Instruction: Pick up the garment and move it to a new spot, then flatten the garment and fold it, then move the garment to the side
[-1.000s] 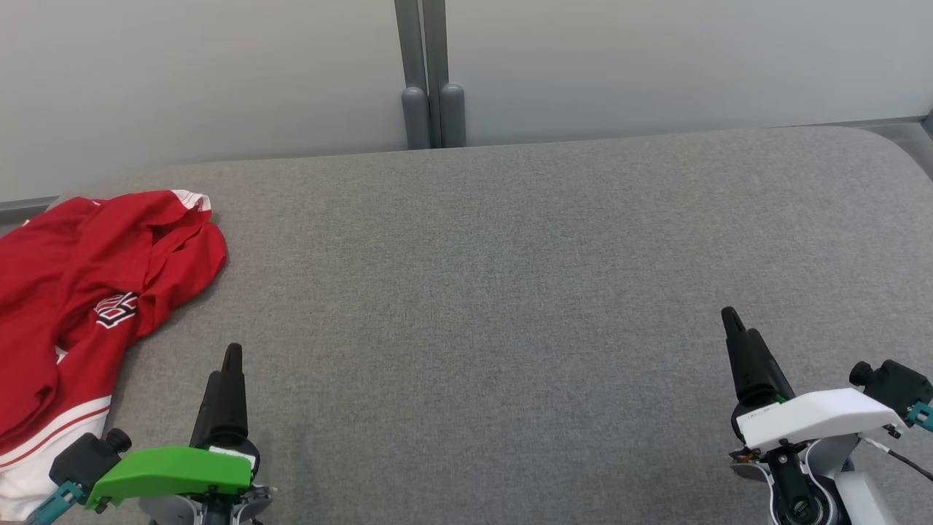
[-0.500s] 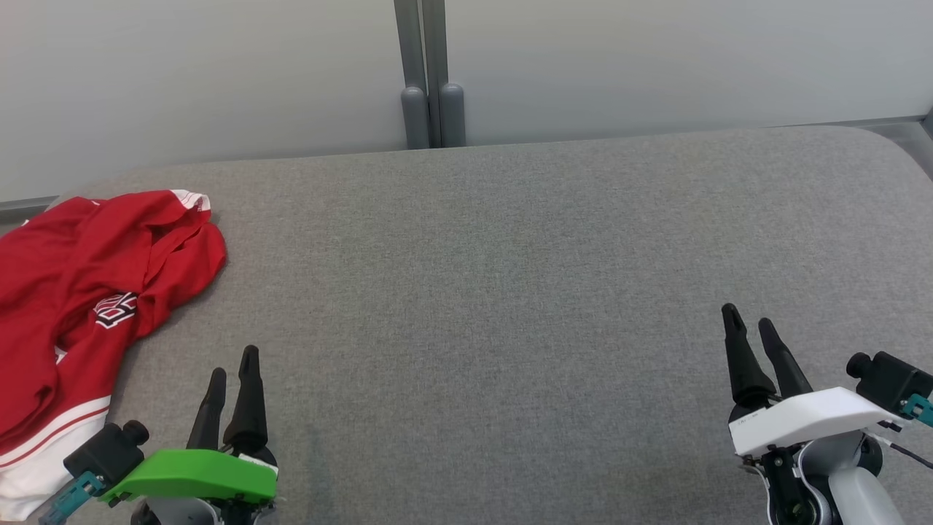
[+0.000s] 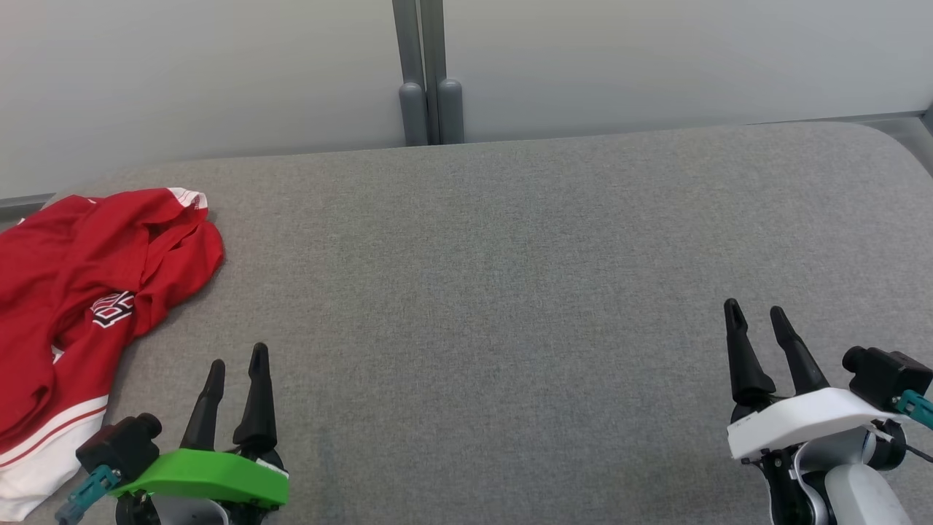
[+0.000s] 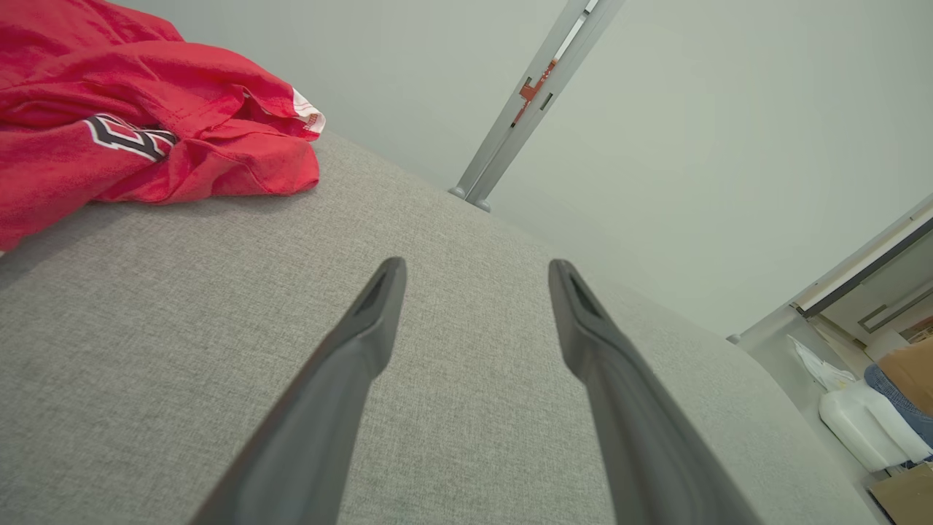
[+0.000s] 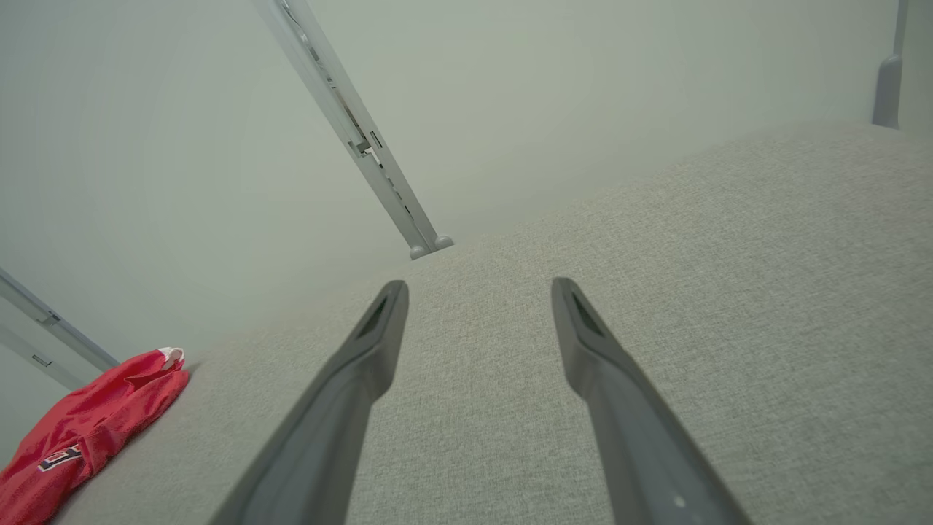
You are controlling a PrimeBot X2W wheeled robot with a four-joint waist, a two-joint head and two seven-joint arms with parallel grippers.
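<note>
A crumpled red garment [image 3: 80, 292] with white trim and a black-and-white logo lies at the far left of the grey padded table [image 3: 496, 277], partly past the head view's left edge. It also appears at the upper left of the left wrist view, garment [image 4: 109, 124], and small at the lower left of the right wrist view, garment [image 5: 87, 430]. My left gripper [image 3: 237, 357] is open at the lower left, just right of the garment and apart from it. At the lower right, far from the cloth, my right gripper [image 3: 754, 313] is open with nothing between its fingers.
A pale wall with a grey upright post [image 3: 426, 73] runs behind the table's far edge. The table's right end is rounded. Off that end, the left wrist view has a white jug [image 4: 871, 430] and a cardboard box [image 4: 907, 492] on the floor.
Both grippers have turned about their wrists, so their two fingers now stand side by side with a visible gap. The head camera has shifted slightly. The garment has not moved.
</note>
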